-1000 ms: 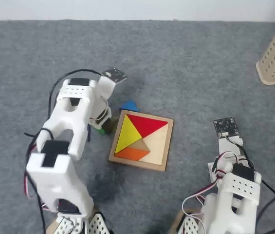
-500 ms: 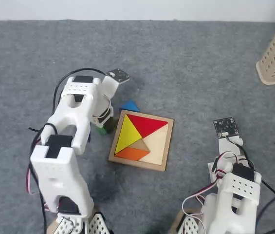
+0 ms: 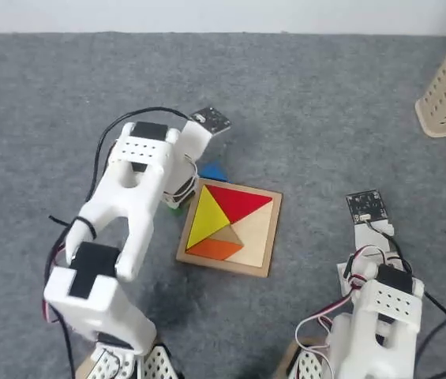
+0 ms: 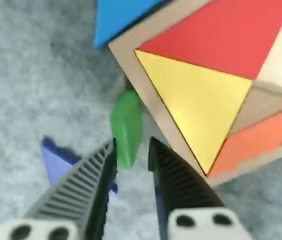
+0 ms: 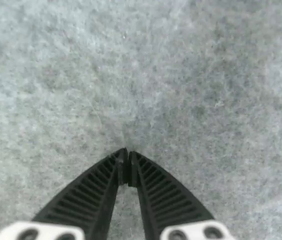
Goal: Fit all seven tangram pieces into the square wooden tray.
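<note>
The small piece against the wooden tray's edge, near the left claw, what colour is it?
Green: the small green piece shows best in the left wrist view.

Both arms are the same build: white printed shells, blocky links, rounded edges. The left arm (image 3: 124,201) has a hole grid (image 3: 148,147) on its upper housing and black servo tops (image 3: 88,264) showing in the cutouts. A thin black cable (image 3: 140,114) loops off its side. The right arm (image 3: 380,316) has the same perforated shell, with a red/white/black wire bundle (image 3: 354,272) at the joint. Each wrist carries a small dark circuit board: left board (image 3: 211,120), right board (image 3: 366,205). The left tool (image 4: 131,145) and right tool (image 5: 127,152) have black wedge fingers (image 4: 178,180) with ribbed inner faces. They sit on white mounts (image 5: 190,231) with dark screw holes.
</note>
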`<state>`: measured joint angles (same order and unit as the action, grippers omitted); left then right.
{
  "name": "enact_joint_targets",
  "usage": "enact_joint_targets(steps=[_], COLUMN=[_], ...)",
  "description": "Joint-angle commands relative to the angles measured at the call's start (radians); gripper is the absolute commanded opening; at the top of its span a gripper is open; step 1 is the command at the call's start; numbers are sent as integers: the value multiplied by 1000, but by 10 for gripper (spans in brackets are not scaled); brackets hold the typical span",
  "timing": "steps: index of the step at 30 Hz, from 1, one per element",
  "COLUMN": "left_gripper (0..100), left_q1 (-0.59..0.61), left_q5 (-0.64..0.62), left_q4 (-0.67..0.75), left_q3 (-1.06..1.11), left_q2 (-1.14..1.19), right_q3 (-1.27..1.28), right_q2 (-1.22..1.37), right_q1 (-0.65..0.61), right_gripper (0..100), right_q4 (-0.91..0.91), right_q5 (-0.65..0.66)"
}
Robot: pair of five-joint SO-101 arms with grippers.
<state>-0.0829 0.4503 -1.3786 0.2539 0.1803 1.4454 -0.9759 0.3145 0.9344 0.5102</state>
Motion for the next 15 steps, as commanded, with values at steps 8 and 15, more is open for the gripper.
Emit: enact_joint_targets(steps=[8,15], left_gripper=[98,8], left_q1=[-12,-9], left_q5=[-21,-46], left_q4=[72,89], left_q3=[12,-24], left_q2=[69,130], right_q3=[5,5], right_q2=[-25,-25], right_q1=[-13,-13], right_gripper=[6,6], right_q4=[-18,-18], right_q5=[-5,-5])
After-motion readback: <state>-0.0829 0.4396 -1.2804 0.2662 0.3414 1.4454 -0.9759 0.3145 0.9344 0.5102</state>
